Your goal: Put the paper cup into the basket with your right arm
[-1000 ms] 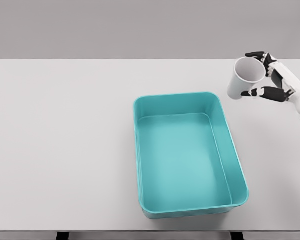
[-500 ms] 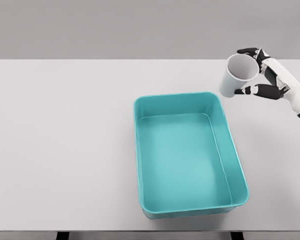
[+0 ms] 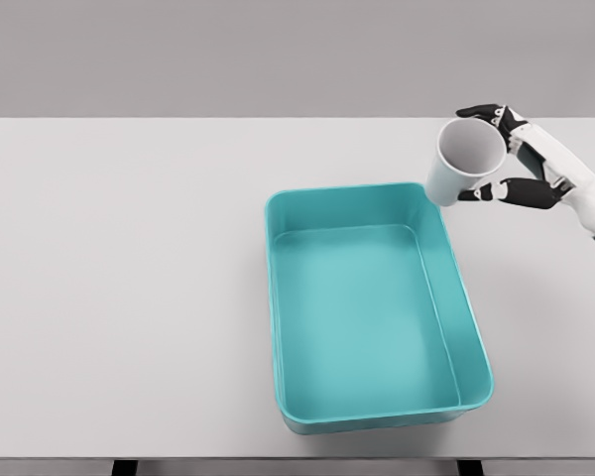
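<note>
Pinching the tilted paper cup [image 3: 458, 164], the right robot hand [image 3: 516, 159] hovers near the basket's [image 3: 377, 421] far corner; releasing here risks the cup tumbling onto the bench [image 3: 129, 297].

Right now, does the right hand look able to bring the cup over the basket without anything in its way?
Probably yes. The right hand holds the cup in the air just by the basket's far right corner, and nothing stands between them.
</note>
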{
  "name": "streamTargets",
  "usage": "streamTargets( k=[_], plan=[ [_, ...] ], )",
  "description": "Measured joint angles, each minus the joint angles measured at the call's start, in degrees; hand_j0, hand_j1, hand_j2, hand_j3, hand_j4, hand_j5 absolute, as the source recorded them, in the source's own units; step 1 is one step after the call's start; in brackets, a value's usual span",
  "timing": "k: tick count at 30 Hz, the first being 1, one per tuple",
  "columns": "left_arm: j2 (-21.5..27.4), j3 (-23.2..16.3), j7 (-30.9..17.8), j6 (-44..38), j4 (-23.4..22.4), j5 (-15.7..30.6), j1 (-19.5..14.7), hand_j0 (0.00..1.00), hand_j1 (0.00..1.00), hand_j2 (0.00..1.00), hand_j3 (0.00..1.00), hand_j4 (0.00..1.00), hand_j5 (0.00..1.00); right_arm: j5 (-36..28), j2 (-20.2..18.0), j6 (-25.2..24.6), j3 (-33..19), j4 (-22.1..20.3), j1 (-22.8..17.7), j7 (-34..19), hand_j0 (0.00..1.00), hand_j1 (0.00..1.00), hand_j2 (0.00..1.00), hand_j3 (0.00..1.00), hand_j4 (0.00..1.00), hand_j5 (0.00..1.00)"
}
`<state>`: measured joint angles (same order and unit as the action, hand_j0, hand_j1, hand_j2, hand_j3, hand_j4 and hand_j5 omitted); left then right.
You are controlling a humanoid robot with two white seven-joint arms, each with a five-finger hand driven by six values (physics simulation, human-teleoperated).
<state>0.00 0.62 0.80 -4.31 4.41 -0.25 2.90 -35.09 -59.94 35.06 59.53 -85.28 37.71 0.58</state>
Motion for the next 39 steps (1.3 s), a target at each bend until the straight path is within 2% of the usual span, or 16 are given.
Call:
streamTargets(
  k=[11,23,28,29,31,39],
  plan=[
    [0.0,0.0,0.0,0.0,0.0,0.0,0.0,1.0,1.0,1.0,1.0,1.0,1.0,1.6,-2.3,0.0,0.7,-6.8,-1.6,-0.2,0.6,0.6,0.6,0.6,0.6,0.6],
    [0.0,0.0,0.0,0.0,0.0,0.0,0.0,1.0,1.0,1.0,1.0,1.0,1.0,17.8,-2.1,0.0,1.0,-7.4,0.2,-0.2,0.62,0.62,0.62,0.62,0.62,0.62],
    [0.0,0.0,0.0,0.0,0.0,0.0,0.0,1.0,1.0,1.0,1.0,1.0,1.0,20.5,-1.9,0.0,1.0,-7.5,1.1,-0.2,0.74,0.74,0.74,0.74,0.74,0.74],
    [0.0,0.0,0.0,0.0,0.0,0.0,0.0,1.0,1.0,1.0,1.0,1.0,1.0,20.9,-1.9,0.0,1.0,-7.4,1.6,-0.2,0.86,0.86,0.86,0.86,0.86,0.86],
    [0.0,0.0,0.0,0.0,0.0,0.0,0.0,1.0,1.0,1.0,1.0,1.0,1.0,21.5,-1.9,0.0,1.0,-7.4,1.7,-0.2,1.0,1.0,1.0,1.0,1.0,1.0],
    [0.0,0.0,0.0,0.0,0.0,0.0,-0.1,1.0,1.0,1.0,1.0,1.0,1.0,22.2,-1.9,0.0,1.2,-7.3,1.7,-0.2,1.0,1.0,1.0,1.0,1.0,1.0]
  ],
)
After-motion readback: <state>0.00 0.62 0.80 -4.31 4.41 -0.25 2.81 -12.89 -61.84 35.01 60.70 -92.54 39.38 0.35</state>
